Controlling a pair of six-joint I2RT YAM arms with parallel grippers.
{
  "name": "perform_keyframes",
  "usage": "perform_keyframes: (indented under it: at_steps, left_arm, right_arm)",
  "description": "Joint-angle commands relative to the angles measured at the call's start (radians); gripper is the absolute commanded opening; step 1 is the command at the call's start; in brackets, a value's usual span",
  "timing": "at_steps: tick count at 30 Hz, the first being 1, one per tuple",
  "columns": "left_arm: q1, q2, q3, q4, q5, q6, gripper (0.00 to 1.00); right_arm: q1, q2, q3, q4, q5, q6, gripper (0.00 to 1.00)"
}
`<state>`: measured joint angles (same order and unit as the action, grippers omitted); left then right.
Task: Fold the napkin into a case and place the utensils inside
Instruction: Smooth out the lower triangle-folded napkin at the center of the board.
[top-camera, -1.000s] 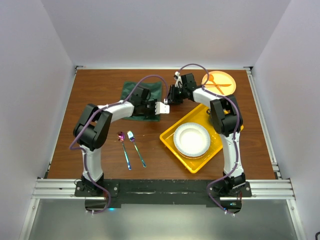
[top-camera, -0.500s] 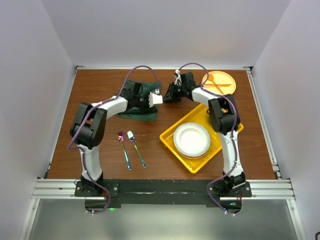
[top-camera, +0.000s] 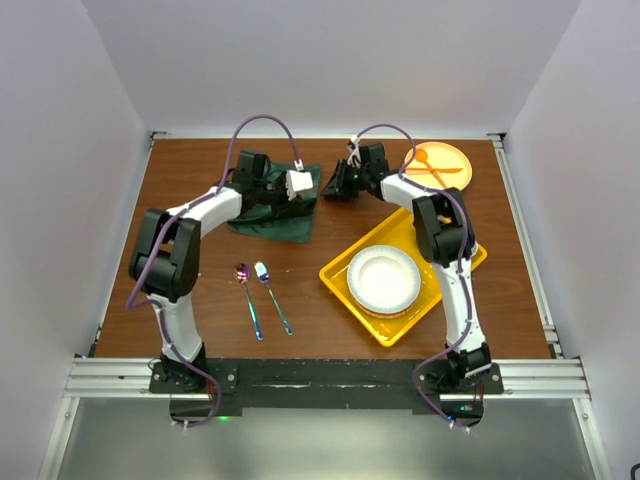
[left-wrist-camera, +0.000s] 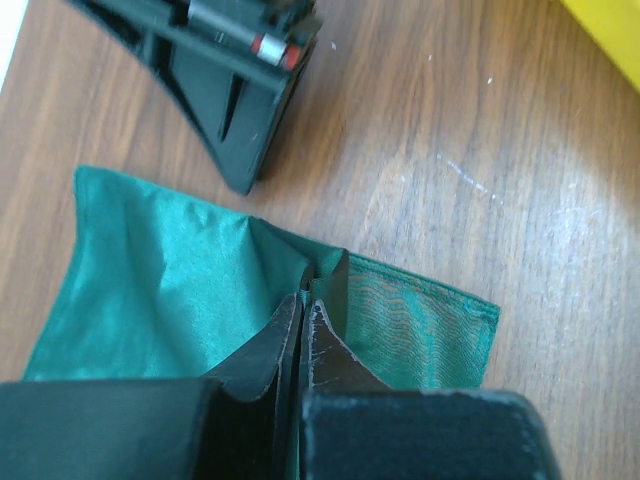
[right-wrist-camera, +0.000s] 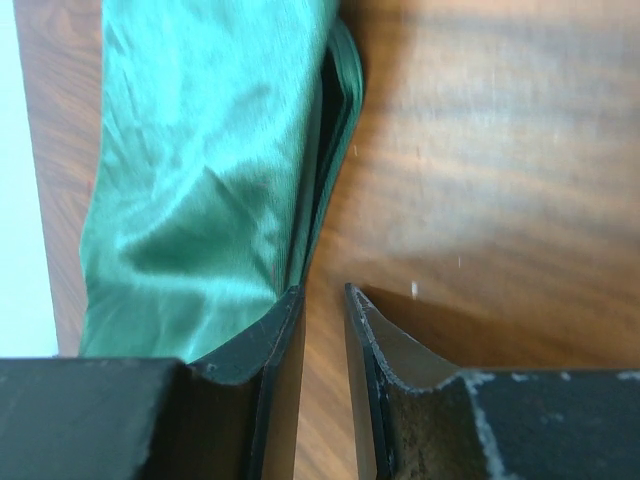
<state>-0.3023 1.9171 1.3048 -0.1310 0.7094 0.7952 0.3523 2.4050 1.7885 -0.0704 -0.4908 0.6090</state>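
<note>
Green napkin (top-camera: 272, 226) lies upper centre on the desk (top-camera: 200, 285), where I see my left fingers (left-wrist-camera: 262, 352) clamped on a raised fold and my right fingers (right-wrist-camera: 385, 345) slightly parted, empty, beside its edge.

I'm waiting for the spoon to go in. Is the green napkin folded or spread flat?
Folded, but only partway: the napkin shows stacked layers along one edge, and the left fingers pinch a crease in it.
</note>
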Motion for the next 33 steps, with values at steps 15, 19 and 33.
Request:
perform_keyframes:
  at_steps: [15, 19, 33]
  left_arm:
    - [0.019, -0.084, 0.039, 0.01, 0.082, -0.047, 0.0]
    - [0.019, -0.079, 0.045, -0.005, 0.075, -0.036, 0.0]
    - [0.038, -0.056, 0.08, -0.021, 0.078, -0.036, 0.0]
  right_arm:
    - [0.001, 0.131, 0.098, 0.038, 0.098, 0.07, 0.21]
    - [-0.007, 0.117, 0.075, 0.125, 0.077, 0.083, 0.15]
    - [-0.052, 0.098, 0.064, 0.368, -0.132, 0.333, 0.57]
